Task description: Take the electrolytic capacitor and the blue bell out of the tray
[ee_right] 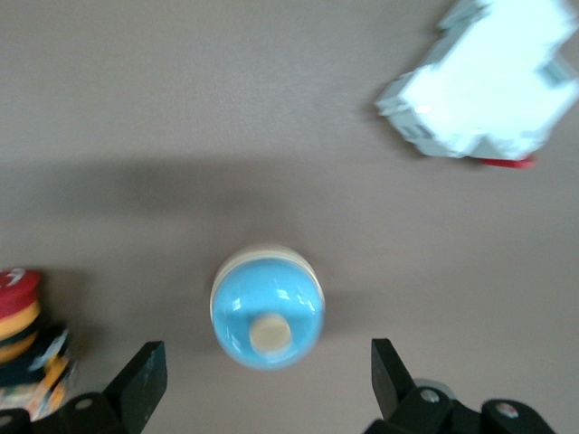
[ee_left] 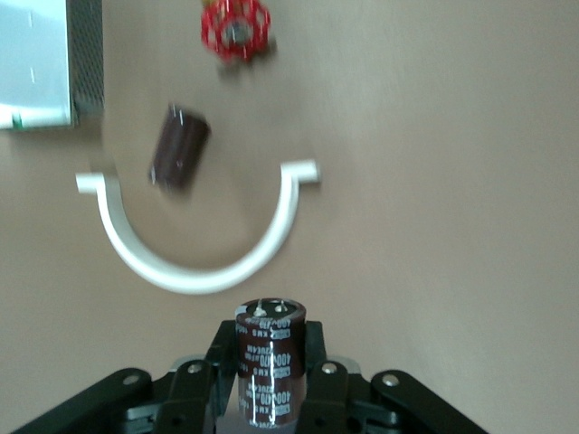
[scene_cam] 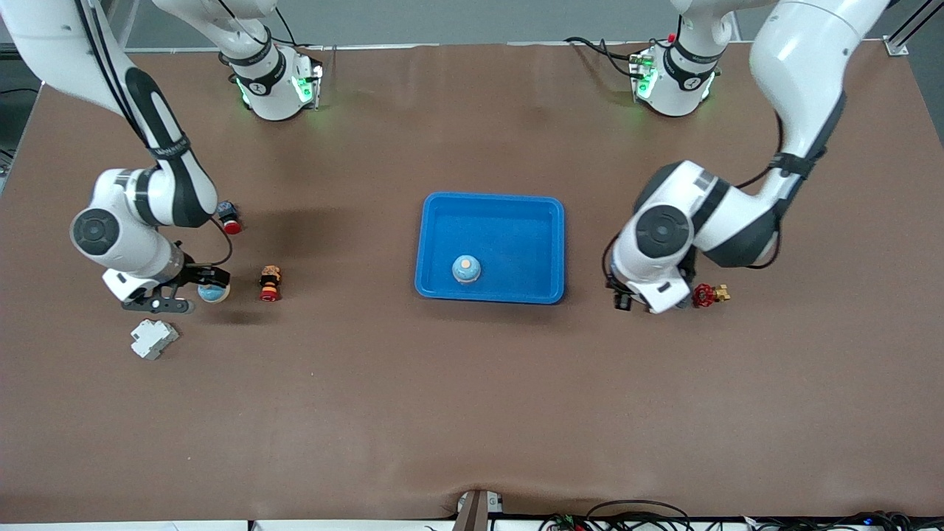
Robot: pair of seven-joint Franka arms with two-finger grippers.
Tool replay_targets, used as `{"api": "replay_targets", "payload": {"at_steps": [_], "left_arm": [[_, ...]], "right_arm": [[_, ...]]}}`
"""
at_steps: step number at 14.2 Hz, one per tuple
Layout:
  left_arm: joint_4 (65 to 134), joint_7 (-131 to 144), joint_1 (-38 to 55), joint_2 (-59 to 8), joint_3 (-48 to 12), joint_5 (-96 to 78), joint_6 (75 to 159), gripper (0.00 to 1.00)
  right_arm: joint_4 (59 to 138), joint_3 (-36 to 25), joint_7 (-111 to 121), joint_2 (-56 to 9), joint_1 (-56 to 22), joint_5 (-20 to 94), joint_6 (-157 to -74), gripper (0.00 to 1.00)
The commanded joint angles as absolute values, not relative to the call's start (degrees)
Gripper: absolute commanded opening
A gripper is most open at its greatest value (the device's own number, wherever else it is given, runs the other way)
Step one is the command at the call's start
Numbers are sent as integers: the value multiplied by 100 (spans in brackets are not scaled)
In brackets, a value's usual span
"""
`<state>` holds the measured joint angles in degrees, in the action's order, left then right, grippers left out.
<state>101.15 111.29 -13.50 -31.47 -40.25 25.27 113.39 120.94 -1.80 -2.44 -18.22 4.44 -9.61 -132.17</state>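
Front view shows us a blue bell (scene_cam: 466, 268) already in the blue tray (scene_cam: 435, 221). Our left gripper (ee_left: 271, 384) clamps a brown capacitor (ee_left: 270, 362) above the table near a red valve (scene_cam: 704, 295). Our right gripper (ee_right: 262, 380), fingers apart, is above a second bell (ee_right: 267, 307) beside a white module (scene_cam: 153, 338).

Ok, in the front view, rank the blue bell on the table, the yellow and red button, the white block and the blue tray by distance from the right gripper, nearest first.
1. Blue bell: just below the open fingers of the right gripper.
2. Yellow and red button: beside the bell, toward the tray. White block: nearer the front camera. Too close to call.
3. Blue tray: mid-table, clearly farthest.
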Motion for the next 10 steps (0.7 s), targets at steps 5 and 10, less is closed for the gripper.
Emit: {"api": "replay_targets", "payload": {"at_steps": [5, 10], "left_arm": [[10819, 8345, -3074, -2610, -4157, 2592, 11364, 0], [11047, 6849, -3997, -2689, -4157, 3084, 11924, 0]], "right_arm": [[9979, -79, -1025, -1441, -253, -504, -10049, 100], [9405, -79, -3282, -1450, -1324, 158, -9852, 100]]}}
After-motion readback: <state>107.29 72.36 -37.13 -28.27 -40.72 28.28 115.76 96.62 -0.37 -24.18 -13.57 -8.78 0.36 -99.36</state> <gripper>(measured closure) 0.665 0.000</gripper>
